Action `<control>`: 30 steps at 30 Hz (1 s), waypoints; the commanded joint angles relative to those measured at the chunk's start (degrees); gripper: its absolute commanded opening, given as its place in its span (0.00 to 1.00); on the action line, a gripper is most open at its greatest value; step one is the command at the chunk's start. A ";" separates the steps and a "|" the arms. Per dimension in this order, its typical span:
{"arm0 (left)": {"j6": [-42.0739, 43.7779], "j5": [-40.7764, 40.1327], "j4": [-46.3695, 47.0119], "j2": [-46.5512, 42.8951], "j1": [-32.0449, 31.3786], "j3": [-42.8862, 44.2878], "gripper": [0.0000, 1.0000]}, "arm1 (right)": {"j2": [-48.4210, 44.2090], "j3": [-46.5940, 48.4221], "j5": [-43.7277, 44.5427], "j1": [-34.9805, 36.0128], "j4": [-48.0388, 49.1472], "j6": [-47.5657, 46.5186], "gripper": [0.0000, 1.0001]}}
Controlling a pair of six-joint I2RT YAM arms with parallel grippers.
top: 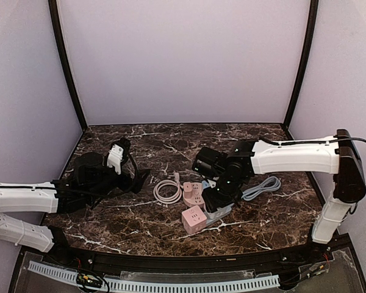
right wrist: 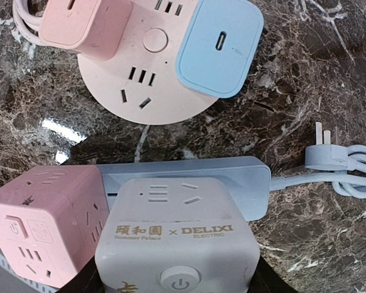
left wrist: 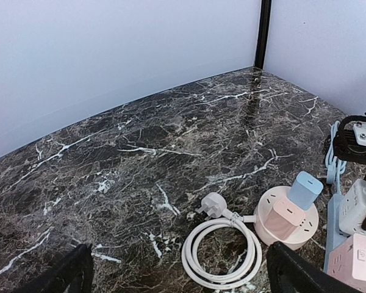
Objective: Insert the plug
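Pink cube socket (top: 194, 219) sits nearest on the bench, at one end of the pale blue power strip (right wrist: 232, 177). Just behind it, the right hand (top: 221, 196) is clenched on the grey cube plug (right wrist: 177, 238), held over that strip. Beyond lie the round pink socket (top: 194, 192) and coiled white cable (top: 166, 191). The left hand (top: 137, 181) hovers spread wide, grasping nothing.

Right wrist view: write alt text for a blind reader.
A grey cube socket, held by the right gripper, fills the foreground over a blue power strip. A pink cube sits beside it; a round pink hub lies beyond.
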 commanded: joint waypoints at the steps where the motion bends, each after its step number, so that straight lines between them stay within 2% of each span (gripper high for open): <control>1: -0.50 0.43 1.12 -1.58 0.24 -1.26 0.98 | -0.07 -0.19 1.77 -0.21 -0.85 1.24 0.00; 30: -0.39 0.79 1.71 -1.03 0.20 -1.38 0.98 | -0.67 3.14 1.04 2.10 -0.88 -1.25 0.00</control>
